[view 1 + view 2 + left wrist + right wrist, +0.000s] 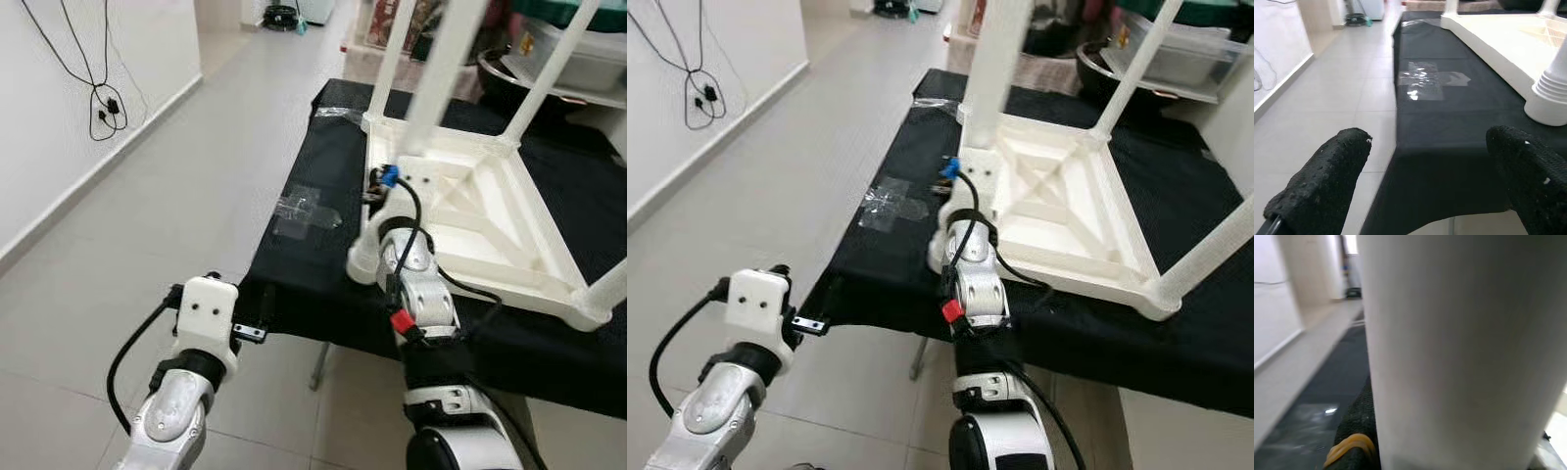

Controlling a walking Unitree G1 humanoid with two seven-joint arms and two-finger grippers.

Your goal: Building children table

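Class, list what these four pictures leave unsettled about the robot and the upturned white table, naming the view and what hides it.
- Right gripper: its fingers' grip on the near table leg is masked by the wrist in the eye views and by the leg itself in the right wrist view.
- Leg tops: cut off by the upper edge in both eye views.

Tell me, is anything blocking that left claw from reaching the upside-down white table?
Nothing visible blocks it. The open left gripper hovers off the edge of the black cloth, and only bare cloth with a taped patch lies before the white table.
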